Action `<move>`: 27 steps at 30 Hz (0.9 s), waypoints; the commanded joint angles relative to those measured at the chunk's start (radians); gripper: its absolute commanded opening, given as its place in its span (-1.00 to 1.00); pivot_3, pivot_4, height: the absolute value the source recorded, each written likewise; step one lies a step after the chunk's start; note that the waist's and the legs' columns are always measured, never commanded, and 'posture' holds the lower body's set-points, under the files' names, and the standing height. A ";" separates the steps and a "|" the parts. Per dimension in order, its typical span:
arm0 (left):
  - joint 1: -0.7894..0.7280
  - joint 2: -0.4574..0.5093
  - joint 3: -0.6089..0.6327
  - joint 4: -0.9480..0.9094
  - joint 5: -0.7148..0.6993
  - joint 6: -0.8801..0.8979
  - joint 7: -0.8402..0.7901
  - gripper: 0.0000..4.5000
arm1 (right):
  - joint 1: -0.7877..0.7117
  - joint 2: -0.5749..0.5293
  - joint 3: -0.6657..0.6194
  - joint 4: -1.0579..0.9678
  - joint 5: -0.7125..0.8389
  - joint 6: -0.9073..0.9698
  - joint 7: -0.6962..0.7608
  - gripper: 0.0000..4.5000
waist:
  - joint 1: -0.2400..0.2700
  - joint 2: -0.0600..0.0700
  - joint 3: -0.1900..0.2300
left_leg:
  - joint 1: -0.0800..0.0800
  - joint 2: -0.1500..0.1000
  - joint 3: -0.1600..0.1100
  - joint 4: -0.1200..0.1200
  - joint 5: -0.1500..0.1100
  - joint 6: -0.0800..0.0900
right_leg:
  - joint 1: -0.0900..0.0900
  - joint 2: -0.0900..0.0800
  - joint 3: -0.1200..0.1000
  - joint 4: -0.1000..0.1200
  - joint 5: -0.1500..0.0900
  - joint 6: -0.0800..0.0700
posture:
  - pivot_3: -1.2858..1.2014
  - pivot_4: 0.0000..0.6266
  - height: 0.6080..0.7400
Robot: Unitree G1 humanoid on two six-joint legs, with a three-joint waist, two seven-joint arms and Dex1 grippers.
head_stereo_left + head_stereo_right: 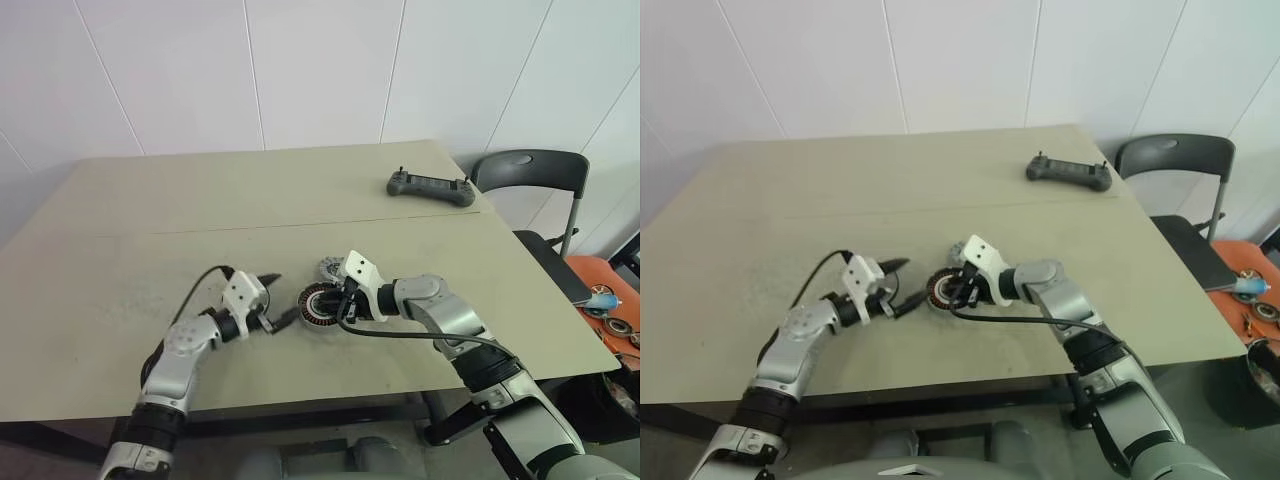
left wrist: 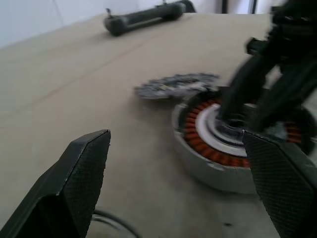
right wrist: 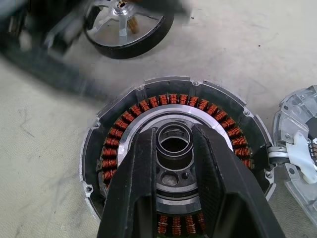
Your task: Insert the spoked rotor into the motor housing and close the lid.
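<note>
— Firstly, item one: where is the lid, the flat silver-gray metal disc with a ribbed rim, recorded?

— It is listed flat on the beige table point(image 1: 150, 220), just beside the far edge of the motor housing point(image 2: 208, 148); whether the two touch cannot be told. No gripper is on it.

— Item two, the housing?

— A thick round gray metal puck, copper windings ringed about a pale centre, face up. Its centre hub is pinched between the narrowly set fingers of the right gripper point(image 1: 335, 303).

— Item three?

— The left gripper point(image 1: 283, 297): spread fully wide, nothing held, just beside the housing.

— Handling note?

— The rotor should probably be taken by its rim, kept level and centred over the hub, while the housing is steadied; the hub must be freed before seating. A dark handheld controller point(image 1: 430, 187) is logged well apart.
</note>
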 commanded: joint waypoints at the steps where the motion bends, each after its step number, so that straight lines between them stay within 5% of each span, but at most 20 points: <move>1: 0.025 -0.006 -0.045 -0.046 0.025 0.001 -0.006 1.00 | -0.005 0.000 -0.010 0.022 -0.011 0.013 -0.011 -0.70 | 0.000 0.000 0.000 | 0.000 0.000 0.000 0.000 0.000 0.000 | 0.000 0.000 0.000 0.000 0.000 0.000 | 0.03 -1.00 1.00; 27: 0.039 -0.015 -0.040 -0.055 0.041 -0.025 0.015 1.00 | 0.002 -0.044 -0.033 0.036 -0.008 0.019 0.004 -0.70 | 0.007 0.001 -0.001 | 0.000 -0.001 0.000 0.001 0.000 0.000 | 0.001 -0.001 0.000 -0.001 0.000 0.000 | 0.03 -1.00 1.00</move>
